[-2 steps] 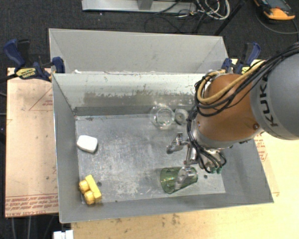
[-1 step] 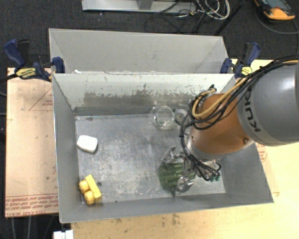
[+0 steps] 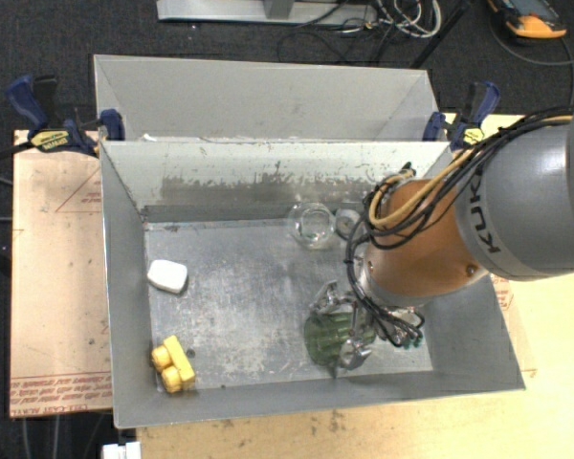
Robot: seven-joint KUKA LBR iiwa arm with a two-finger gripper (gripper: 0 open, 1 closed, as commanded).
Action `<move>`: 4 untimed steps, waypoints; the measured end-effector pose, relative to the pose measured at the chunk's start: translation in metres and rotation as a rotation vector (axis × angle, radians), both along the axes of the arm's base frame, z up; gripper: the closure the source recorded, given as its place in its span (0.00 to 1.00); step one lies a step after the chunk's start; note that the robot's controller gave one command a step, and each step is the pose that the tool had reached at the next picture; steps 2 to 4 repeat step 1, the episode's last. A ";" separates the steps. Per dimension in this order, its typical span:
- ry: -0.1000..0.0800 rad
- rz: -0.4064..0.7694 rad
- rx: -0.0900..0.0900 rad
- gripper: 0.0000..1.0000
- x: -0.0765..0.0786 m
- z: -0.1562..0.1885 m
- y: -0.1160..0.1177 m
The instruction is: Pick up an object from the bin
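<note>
- Camera view: the tool [image 3: 344, 335] is down in the near right part of the bin [image 3: 249, 299], right against a dark green rounded thing [image 3: 320, 338] lying on the floor there.
- I cannot tell whether the tool is open or closed.
- A clear glass cup [image 3: 314, 226] sits by the back wall.
- A white oval piece [image 3: 167, 276] and a yellow block [image 3: 172, 364] lie far left, well apart from the tool.

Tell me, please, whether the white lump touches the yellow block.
Apart: the camera view shows bare bin floor between the white lump and the yellow block.
</note>
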State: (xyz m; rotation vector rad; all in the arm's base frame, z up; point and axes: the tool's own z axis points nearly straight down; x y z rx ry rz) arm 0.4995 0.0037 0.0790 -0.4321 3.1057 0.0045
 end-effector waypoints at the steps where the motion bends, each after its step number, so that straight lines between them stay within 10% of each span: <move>1: 0.002 -0.068 -0.002 1.00 -0.001 0.142 0.005; 4: 0.002 -0.068 -0.002 1.00 -0.001 0.142 0.005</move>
